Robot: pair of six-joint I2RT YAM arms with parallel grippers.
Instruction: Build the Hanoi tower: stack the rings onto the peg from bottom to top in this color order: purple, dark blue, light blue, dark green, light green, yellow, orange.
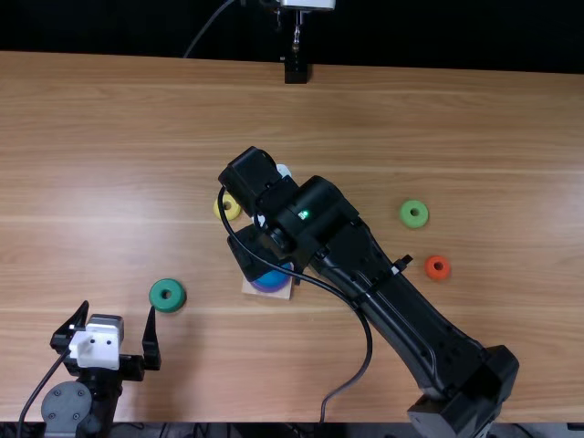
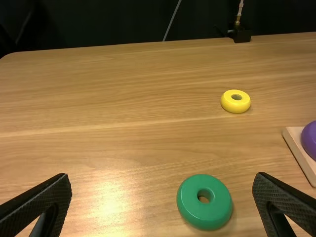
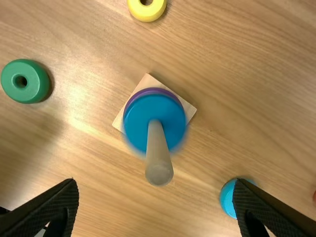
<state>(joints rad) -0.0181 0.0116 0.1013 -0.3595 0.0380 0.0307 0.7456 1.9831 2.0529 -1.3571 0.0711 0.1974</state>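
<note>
L arm's low at near-L corner, L gripper (image 1: 119, 310) aimed fwd; dk grn ring (image 1: 167, 295) just ahead & R of it. L fingers wide apart, empty. Ylw ring (image 1: 232, 214) lies beyond base (image 3: 189, 109). R arm reaches diag. from near-R to mid-table, R gripper (image 1: 252, 252) pointing down over base. There, in R wrist view, blue ring (image 3: 137, 118) is on peg (image 3: 157, 150) above purple ring (image 1: 271, 286); lt blue ring (image 3: 226, 199) partly behind one finger, contact unclear. R fingers wide apart, nothing gripped. Lt grn ring (image 1: 405, 213) & orange ring (image 1: 444, 272) farther R.
</note>
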